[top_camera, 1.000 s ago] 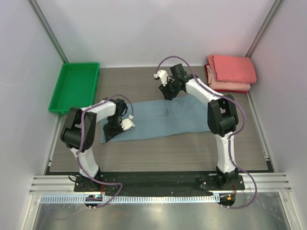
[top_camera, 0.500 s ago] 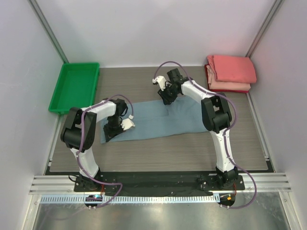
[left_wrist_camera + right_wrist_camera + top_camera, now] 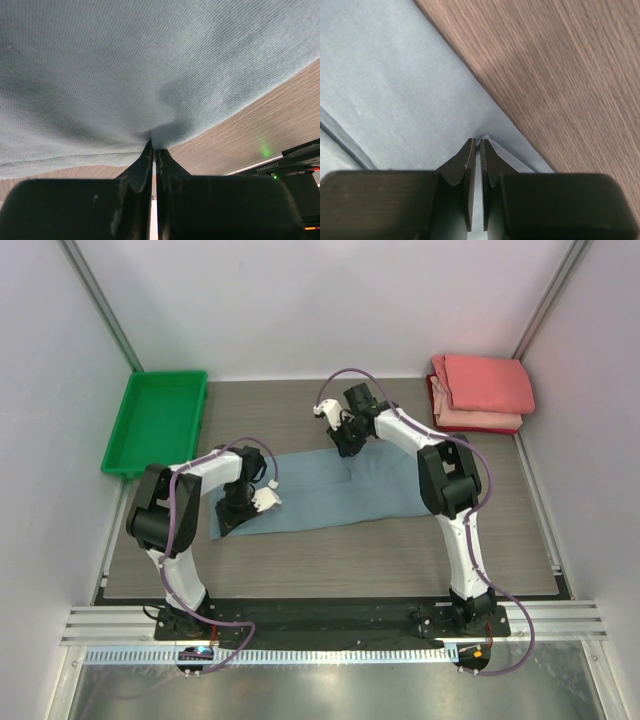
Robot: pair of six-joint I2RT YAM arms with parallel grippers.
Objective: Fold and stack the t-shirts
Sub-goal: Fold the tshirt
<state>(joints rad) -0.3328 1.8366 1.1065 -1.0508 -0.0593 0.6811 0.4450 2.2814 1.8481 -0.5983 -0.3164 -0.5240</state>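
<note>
The blue shirt (image 3: 330,495) is lying flat as a long strip across the middle of the wood-grain table (image 3: 300,560), while the folded pink shirts (image 3: 482,390) are sitting stacked in the upper right corner. The left tool (image 3: 154,147) is pinching a small pucker of the cloth near the strip's lower left end, jaws pressed together. The right tool (image 3: 476,145) is nipping the far edge at upper centre, its jaws narrowed to a slit with a ridge of fabric between the tips. The knit is looking soft, light and limp, so it is likely going to sag and drag once lifted. Edges and corners are probably offering the surest hold, taken at two points to stop it bunching.
</note>
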